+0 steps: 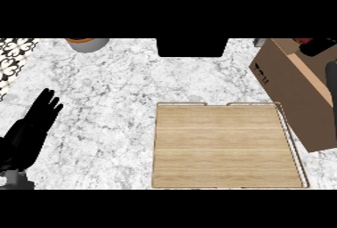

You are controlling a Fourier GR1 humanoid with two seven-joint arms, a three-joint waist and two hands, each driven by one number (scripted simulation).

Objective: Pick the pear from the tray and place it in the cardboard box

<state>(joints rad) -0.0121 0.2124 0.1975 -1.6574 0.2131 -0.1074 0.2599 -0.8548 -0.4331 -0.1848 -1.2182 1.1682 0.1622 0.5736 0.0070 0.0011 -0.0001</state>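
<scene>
Two containers show in the head view. The tray (223, 147) sits right of centre, a square board of pale wood with the grain running across. A thin metal rail frames it, with a short gap in the middle of the far side, and its board shows only bare wood.

Beside it on the right is the cardboard box (289, 84), plain brown, turned at an angle and running off the right edge. Its near corner comes close to the tray's right rail. Its inside shows only in part from here. The pear shows only in part, as a dark red patch at the box's top, so I cannot say where it lies.

At the box's top, by the right edge, there is a dark shape with that dark red patch. I take the shape for the right robot hand (322, 46), though I cannot tell whether it is wide, narrow or holding anything.

Over on the lower left, the left robot hand (33, 124) rests wide, fingers straight and pointing up the view, holding nothing.

The surface (112, 89) is grey-white marble, with broad open room between that hand and the tray. Along the far edge are a round grey pot (87, 43) with an orange top, a black block (192, 46), and a patterned panel (16, 55) at the left.
</scene>
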